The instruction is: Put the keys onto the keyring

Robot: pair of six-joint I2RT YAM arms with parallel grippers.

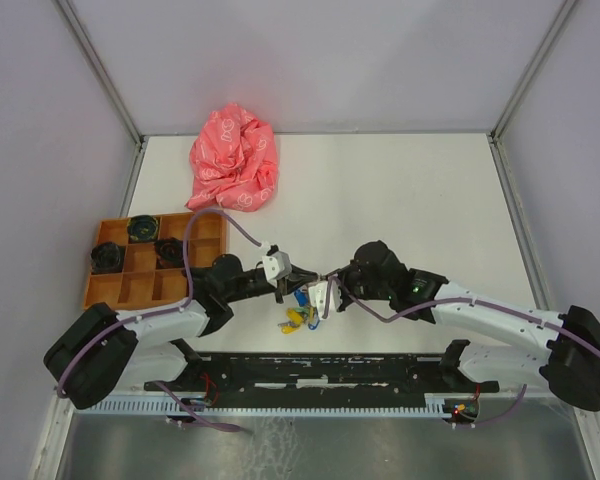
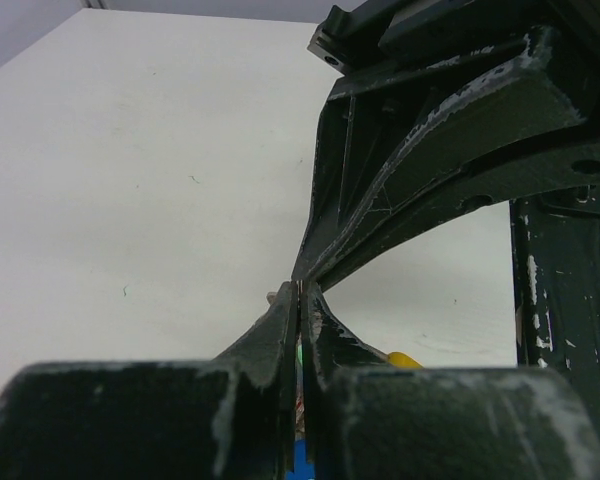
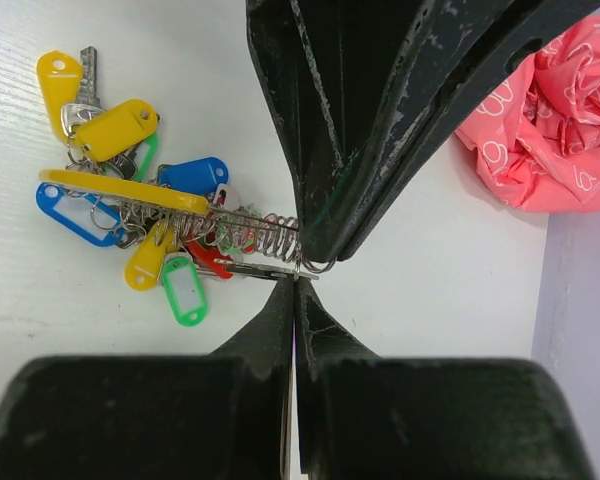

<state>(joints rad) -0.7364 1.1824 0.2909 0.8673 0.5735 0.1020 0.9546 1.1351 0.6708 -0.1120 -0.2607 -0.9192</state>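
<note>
Left gripper (image 2: 298, 300) was pinched shut on the keyring (image 3: 270, 236) wire, right gripper (image 3: 294, 295) shut tip-to-tip against it — its hold unclear — near the table's (image 1: 430, 200) middle; threading looked underway, not finished

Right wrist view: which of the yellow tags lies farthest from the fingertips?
The yellow tag at the top left, beside the silver key. The other yellow ones lie lower and closer to the right gripper.
</note>
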